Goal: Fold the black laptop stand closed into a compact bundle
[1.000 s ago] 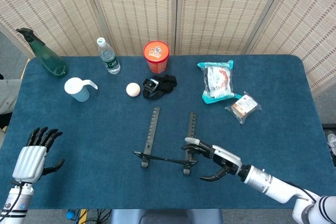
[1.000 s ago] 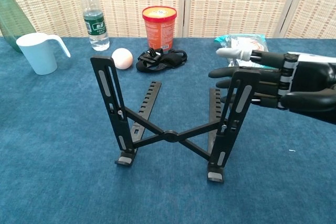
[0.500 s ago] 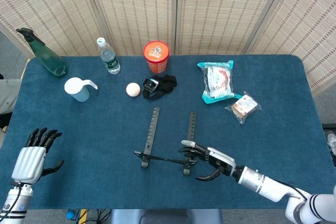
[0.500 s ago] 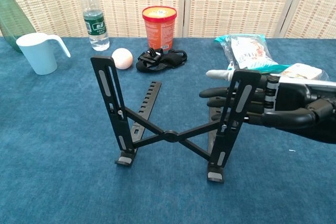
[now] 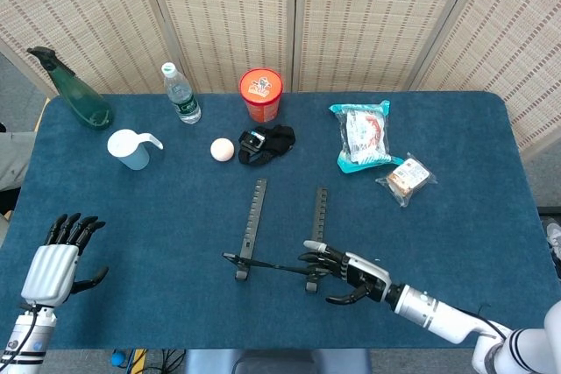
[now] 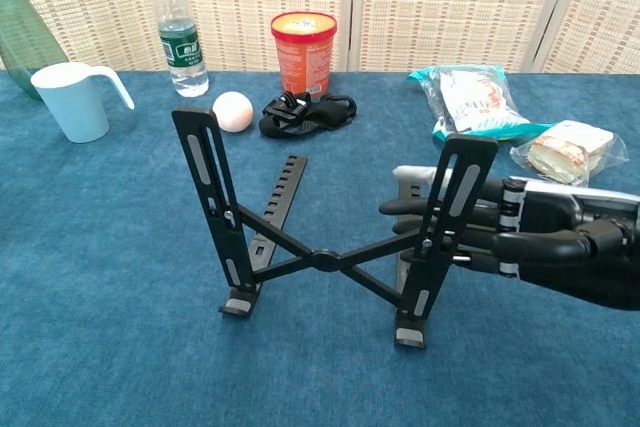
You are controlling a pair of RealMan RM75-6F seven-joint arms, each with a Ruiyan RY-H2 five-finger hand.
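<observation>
The fingers [image 6: 440,207] of the right hand [image 6: 520,237] are held straight and close together, reaching behind the right upright of the black laptop stand [image 6: 325,257], with their tips past it; the thumb is seen lower, toward the near side of that upright. Whether the upright is actually gripped cannot be told. In the head view the same right hand [image 5: 355,271] is found at the stand's 3 o'clock side, its fingertips reaching past the upright from the right.

The black laptop stand [image 5: 280,238] is set open on the blue table [image 5: 456,190], near the front middle. Its two uprights are raised, joined by crossed bars, and two notched rails are laid flat behind, pointing toward 12 o'clock.

The left hand [image 5: 54,264] is seen at 9 o'clock from the stand, well apart from it, near the table's front left corner. Its fingers are spread upward and nothing is held.

At 12 o'clock from the stand a black strap bundle [image 5: 267,144], a white ball [image 5: 223,149] and an orange cup [image 5: 261,94] are placed. At 10 to 11 o'clock a water bottle [image 5: 180,94], a pale blue mug [image 5: 131,149] and a green spray bottle [image 5: 74,89] are found. At 1 to 2 o'clock two snack packets [image 5: 364,136] are laid.
</observation>
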